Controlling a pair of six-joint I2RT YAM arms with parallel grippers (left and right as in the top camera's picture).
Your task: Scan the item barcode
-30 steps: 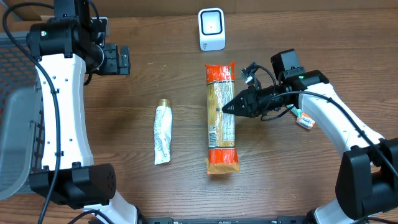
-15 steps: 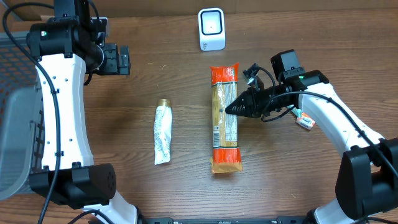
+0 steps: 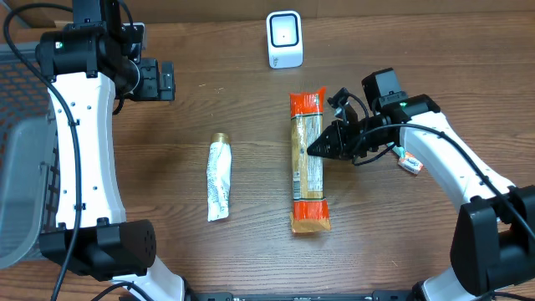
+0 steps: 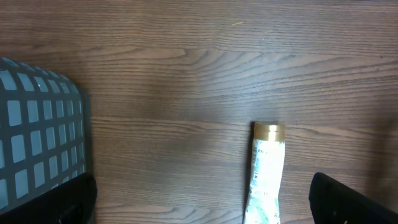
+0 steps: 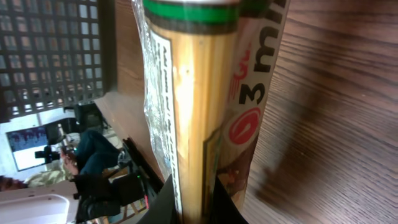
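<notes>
The right gripper [image 3: 323, 145] pinches the pasta packet [image 3: 307, 163] mid-length, its long axis pointing up-frame at the scanner [image 3: 284, 39] — the left gripper [image 3: 157, 80] gapes.

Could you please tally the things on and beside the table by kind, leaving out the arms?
pasta pack: 1
tube: 1
scanner: 1
basket: 1
small teal-and-white item: 1
Total: 5

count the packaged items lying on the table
3: a long pasta packet right of centre, pinched by the right gripper, a small tube lying to its left, and a small packaged item to its right. The last is partly hidden under the right arm.
</notes>
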